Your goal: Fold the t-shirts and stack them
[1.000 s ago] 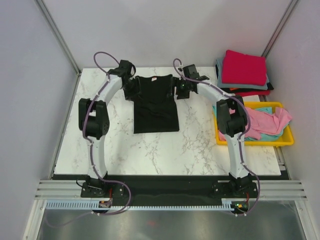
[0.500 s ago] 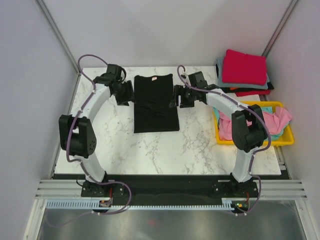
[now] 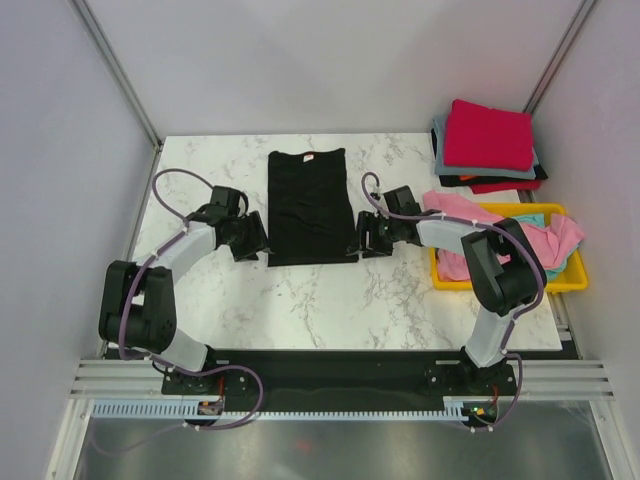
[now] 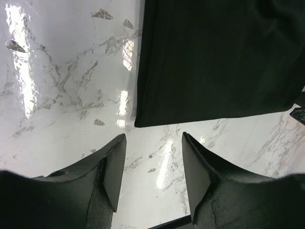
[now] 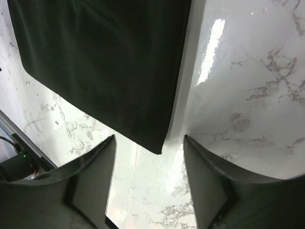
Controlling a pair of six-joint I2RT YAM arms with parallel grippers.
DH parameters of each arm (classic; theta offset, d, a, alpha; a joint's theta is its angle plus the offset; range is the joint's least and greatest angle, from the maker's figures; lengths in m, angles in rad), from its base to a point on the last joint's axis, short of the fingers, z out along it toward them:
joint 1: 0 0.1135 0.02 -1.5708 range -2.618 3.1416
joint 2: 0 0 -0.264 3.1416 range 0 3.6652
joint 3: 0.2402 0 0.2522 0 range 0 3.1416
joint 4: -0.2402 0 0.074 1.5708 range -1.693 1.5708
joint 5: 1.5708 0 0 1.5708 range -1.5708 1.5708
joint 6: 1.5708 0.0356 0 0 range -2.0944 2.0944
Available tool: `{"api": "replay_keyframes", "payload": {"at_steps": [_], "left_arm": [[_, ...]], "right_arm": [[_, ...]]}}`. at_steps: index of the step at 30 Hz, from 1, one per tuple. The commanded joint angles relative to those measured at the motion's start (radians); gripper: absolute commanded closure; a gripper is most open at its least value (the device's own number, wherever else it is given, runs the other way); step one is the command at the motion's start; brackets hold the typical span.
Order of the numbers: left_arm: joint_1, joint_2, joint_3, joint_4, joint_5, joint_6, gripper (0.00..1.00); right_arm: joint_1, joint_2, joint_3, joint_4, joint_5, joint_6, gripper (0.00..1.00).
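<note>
black tee [image 3: 309, 205] flat on tabletop [image 3: 400, 290], sleeves tucked in, narrow strip | L gripper [image 4: 152, 143] just off tee's near-left corner, jaws apart, empty | R gripper [image 5: 148, 145] at near-right corner, jaws apart, empty | prob. paired so hem lifts evenly for next fold

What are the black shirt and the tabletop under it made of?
Black folded t-shirt: soft matte fabric, probably cotton knit; lies limp and flat, no shine. White grey-veined tabletop: hard and glossy, with bright glare patches; marble or a marble-look laminate, cannot tell.
</note>
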State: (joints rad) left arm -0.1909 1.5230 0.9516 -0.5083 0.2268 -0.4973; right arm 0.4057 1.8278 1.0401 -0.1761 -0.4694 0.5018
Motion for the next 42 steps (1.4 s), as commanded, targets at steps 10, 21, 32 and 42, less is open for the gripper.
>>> {"api": "replay_keyframes", "payload": {"at_steps": [10,21,32,42], "left_arm": [[0.005,0.040,-0.096,0.192,-0.024,-0.096,0.43],[0.005,0.098,-0.145,0.229,-0.001,-0.135,0.51],[0.001,0.080,-0.160,0.257,0.057,-0.158,0.94],[-0.039,-0.136,-0.273,0.206,0.088,-0.149,0.98]], "right_arm": [[0.045,0.024,-0.061,0.122,0.000,0.061,0.76],[0.045,0.044,-0.061,0.124,0.000,0.052,0.80],[0.045,0.021,-0.091,0.141,0.014,0.058,0.87],[0.054,-0.139,-0.247,0.168,0.002,0.109,1.00]]}}
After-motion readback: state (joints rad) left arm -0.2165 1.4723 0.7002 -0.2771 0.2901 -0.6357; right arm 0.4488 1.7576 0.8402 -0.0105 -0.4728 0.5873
